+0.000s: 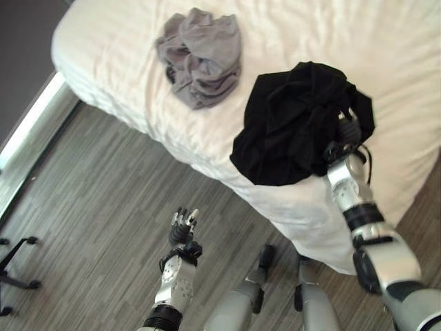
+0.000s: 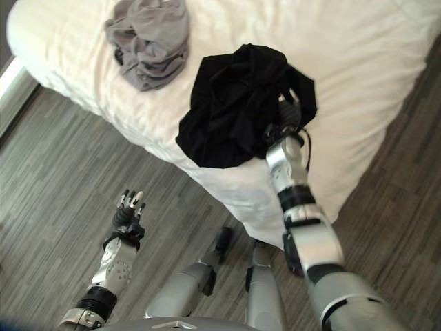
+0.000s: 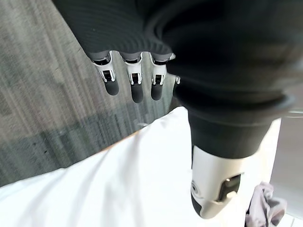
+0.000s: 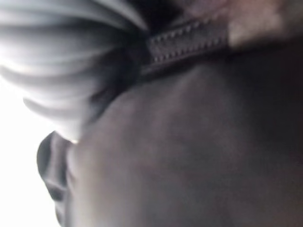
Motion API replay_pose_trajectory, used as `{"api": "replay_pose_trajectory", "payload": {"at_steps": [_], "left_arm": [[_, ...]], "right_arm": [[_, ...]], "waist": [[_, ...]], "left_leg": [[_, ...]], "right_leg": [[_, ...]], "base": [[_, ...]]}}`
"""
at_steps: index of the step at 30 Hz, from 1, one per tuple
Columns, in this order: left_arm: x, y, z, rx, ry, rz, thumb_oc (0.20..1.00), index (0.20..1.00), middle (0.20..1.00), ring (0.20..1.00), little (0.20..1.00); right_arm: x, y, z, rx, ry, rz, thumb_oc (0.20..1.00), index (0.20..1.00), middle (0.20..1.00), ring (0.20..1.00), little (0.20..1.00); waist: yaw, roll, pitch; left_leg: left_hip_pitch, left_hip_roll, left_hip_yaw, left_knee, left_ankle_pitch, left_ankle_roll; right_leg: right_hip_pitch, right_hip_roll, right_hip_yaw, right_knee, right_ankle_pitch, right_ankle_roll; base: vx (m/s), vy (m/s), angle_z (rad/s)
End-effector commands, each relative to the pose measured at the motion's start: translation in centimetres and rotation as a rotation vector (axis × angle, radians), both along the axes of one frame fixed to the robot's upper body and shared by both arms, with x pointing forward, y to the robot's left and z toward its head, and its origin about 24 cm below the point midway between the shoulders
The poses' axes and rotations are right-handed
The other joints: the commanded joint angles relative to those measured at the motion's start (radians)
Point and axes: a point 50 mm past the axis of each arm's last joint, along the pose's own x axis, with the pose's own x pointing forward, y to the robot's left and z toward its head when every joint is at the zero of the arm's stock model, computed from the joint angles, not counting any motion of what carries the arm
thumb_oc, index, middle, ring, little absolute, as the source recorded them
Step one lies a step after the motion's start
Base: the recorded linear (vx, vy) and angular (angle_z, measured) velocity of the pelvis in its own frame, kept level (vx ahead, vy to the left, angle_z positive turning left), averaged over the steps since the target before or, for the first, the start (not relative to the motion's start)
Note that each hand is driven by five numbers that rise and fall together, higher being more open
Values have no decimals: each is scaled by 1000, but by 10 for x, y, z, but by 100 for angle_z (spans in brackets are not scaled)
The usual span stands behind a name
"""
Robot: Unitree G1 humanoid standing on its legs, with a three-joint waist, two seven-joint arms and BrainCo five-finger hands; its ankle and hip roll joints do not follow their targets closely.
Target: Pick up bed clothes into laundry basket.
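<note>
I see two arms in silver-grey shells. The left arm [image 1: 173,279] has a black band near its lower end, and the right arm [image 1: 348,181] has black rings between rounded segments. The left hand [image 1: 183,226] has a dark ribbed cover. Its silver fingers [image 3: 136,85] end in dark rounded tips.

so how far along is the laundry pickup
Early on. Done: nothing; the grey garment and the black garment both lie on the bed. In hand: the right hand is in the black garment, its fingers closed on the cloth. The left hand hangs open over the floor. Left: both garments still have to go into a basket.
</note>
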Motion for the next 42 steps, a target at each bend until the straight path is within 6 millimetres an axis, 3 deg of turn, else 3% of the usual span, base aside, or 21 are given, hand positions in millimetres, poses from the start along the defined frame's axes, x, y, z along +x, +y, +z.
{"api": "replay_pose_trajectory", "payload": {"at_steps": [1,5,10,12,17,20,22,30,31,40,42], "left_arm": [[10,10,16,-16,-91,61,1000,1000,1000,1000,1000],[4,11,10,-32,-71,81,1000,1000,1000,1000,1000],[-4,8,2,-39,-44,77,1000,1000,1000,1000,1000],[-9,9,-3,-36,-21,77,1000,1000,1000,1000,1000],[-18,18,-10,-18,20,93,1000,1000,1000,1000,1000],[-28,29,-16,30,69,93,1000,1000,1000,1000,1000],[-33,38,-17,89,93,83,1000,1000,1000,1000,1000],[-41,56,-18,155,123,112,1000,1000,1000,1000,1000],[-19,80,79,267,-373,176,1000,1000,1000,1000,1000],[-10,79,89,333,-395,148,1000,1000,1000,1000,1000],[-3,76,96,296,-444,151,1000,1000,1000,1000,1000]], "right_arm": [[-5,12,-20,249,-5,33,200,200,200,200,200],[-20,2,-8,338,-130,-23,200,200,200,200,200],[-32,-15,40,382,-370,-92,200,200,200,200,200],[-41,-19,61,370,-477,-105,200,200,200,200,200],[-55,-23,71,337,-550,-99,200,200,200,200,200],[-67,-32,58,239,-500,-118,200,200,200,200,200],[-76,-54,36,42,-357,-206,200,200,200,200,200],[-88,-89,3,-93,-153,-393,200,200,200,200,200],[-115,-106,-38,-22,-153,-362,200,200,200,200,200],[-121,-116,-39,-108,-115,-415,200,200,200,200,200],[-118,-116,-36,-128,-123,-406,200,200,200,200,200]], "waist": [[4,46,16],[-12,49,2],[-24,47,-49],[-29,31,-81],[-39,-9,-135],[-59,-49,-182],[-78,-81,-215],[-89,-126,-258],[-115,-162,-205],[-140,-154,-202],[-145,-165,-175]], "left_leg": [[-5,-17,-17,-70,73,-30],[17,-16,-7,-70,63,-25],[64,-14,4,-70,45,-15],[96,-6,10,-70,35,-11],[150,7,15,-70,18,-7],[204,22,28,-70,-3,-5],[242,33,37,-70,-17,-3],[306,45,50,-70,-30,4],[437,122,236,-70,-115,4],[467,133,249,-69,-123,0],[418,135,256,71,-137,-15]], "right_leg": [[102,-1,23,15,-78,8],[119,-2,26,15,-84,10],[162,-3,26,15,-96,10],[192,-2,23,15,-104,8],[248,6,24,15,-119,3],[294,17,28,15,-130,-1],[328,26,32,15,-135,-3],[389,39,37,15,-143,-5],[419,-28,-65,28,-110,41],[419,-18,-45,61,-138,31],[417,-21,-34,84,-154,15]], "base": [[36,15,-18],[35,21,-10],[47,9,-7],[69,-16,0],[76,-30,1],[88,-33,-5],[63,-24,-13],[30,-21,-6],[8,-3,-4],[26,-20,-5],[-63,-86,-14]]}}
